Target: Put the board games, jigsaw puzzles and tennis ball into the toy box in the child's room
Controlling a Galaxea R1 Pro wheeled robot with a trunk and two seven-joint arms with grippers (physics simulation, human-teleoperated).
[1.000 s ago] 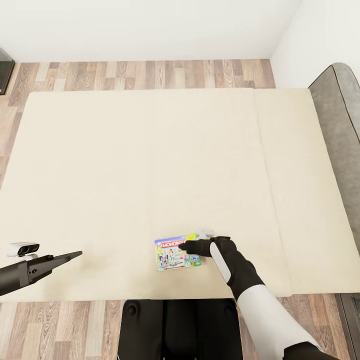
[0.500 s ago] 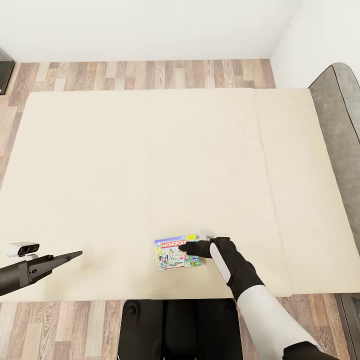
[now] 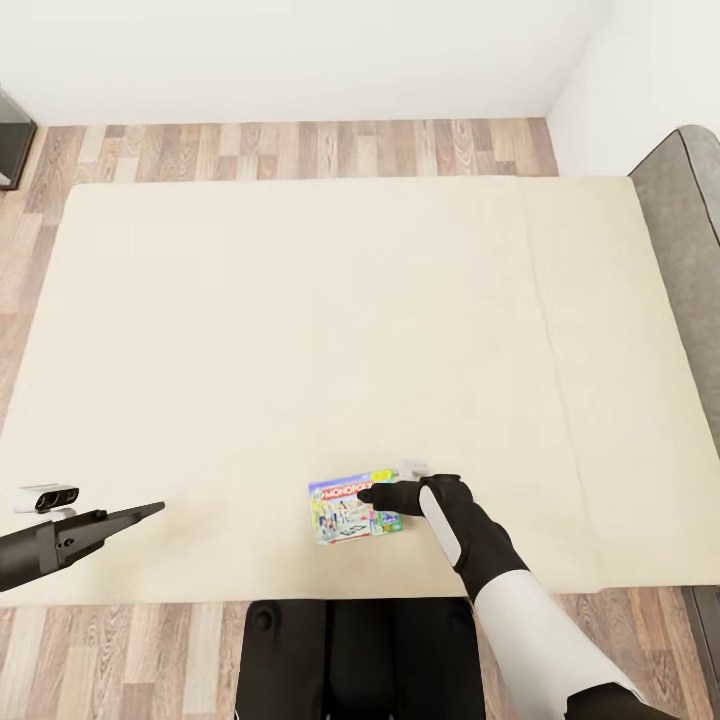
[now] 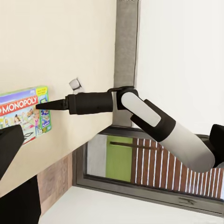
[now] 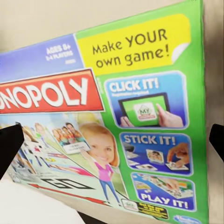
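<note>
The bed (image 3: 300, 330) carries a wide beige mattress that spans most of the head view. Wood-plank floor (image 3: 300, 150) runs along its far edge at 12 o'clock, below a white wall (image 3: 300, 50). A grey headboard (image 3: 690, 250) stands at 3 o'clock. A dark piece of furniture (image 3: 12, 140) sits at the 10 o'clock corner; what it is cannot be told.

One board game (image 3: 354, 505) lies flat on the mattress near the 6 o'clock edge, its cover green and white with a red MONOPOLY band. The right arm's small white wrist camera shows just beside its far right corner.

The right gripper (image 3: 368, 493) is stretched over the game's right part. In the right wrist view the game (image 5: 112, 126) sits between two dark fingertips (image 5: 9, 144) set wide apart, so the pincer is open and grips nothing. Contact with the cover cannot be told.

The left gripper (image 3: 150, 510) hangs at 8 o'clock, well apart from the game; whether it is open or closed cannot be told.
</note>
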